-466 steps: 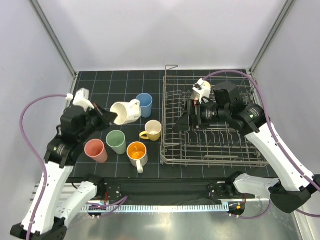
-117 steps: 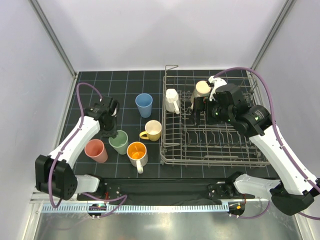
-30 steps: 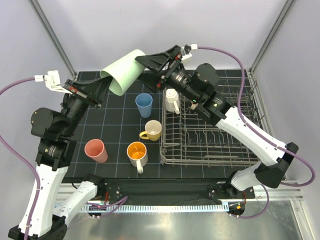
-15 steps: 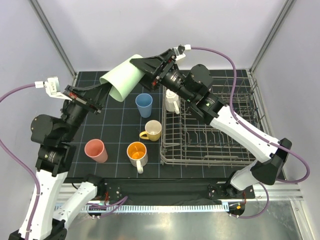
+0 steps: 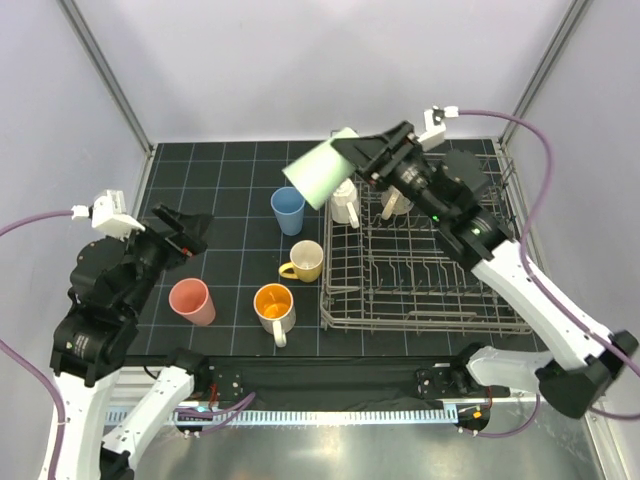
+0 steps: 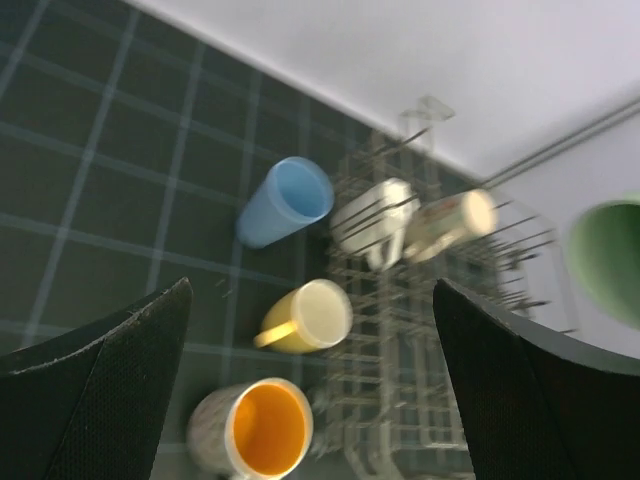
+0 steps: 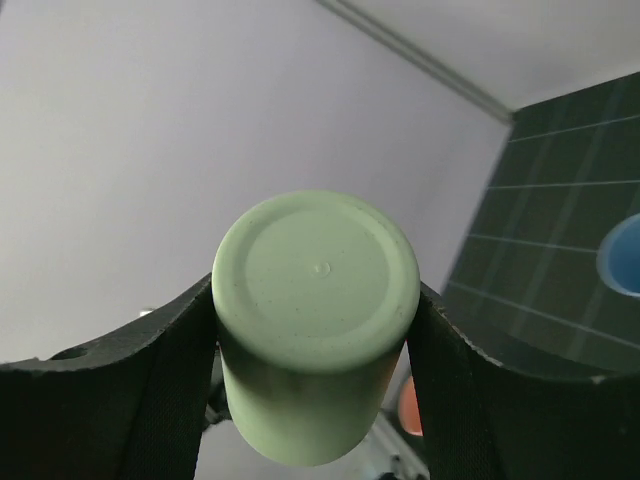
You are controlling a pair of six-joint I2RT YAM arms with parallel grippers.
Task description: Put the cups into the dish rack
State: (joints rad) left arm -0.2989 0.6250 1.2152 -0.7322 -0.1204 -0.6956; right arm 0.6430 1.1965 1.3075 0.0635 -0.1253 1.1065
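Green cup (image 5: pixel 320 173) moved over dish rack (image 5: pixel 425 325) left edge, seemingly; right gripper (image 5: pixel 352 163) holding.

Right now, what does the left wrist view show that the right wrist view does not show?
Only the left wrist view shows the dish rack with a white mug and a cream mug in it, plus the yellow mug and the orange-lined mug on the black mat. Only the right wrist view shows the right end effector gripping the pale green cup near its base, and a sliver of the pink cup. Both show the pale green cup, the blue cup and the black mat.
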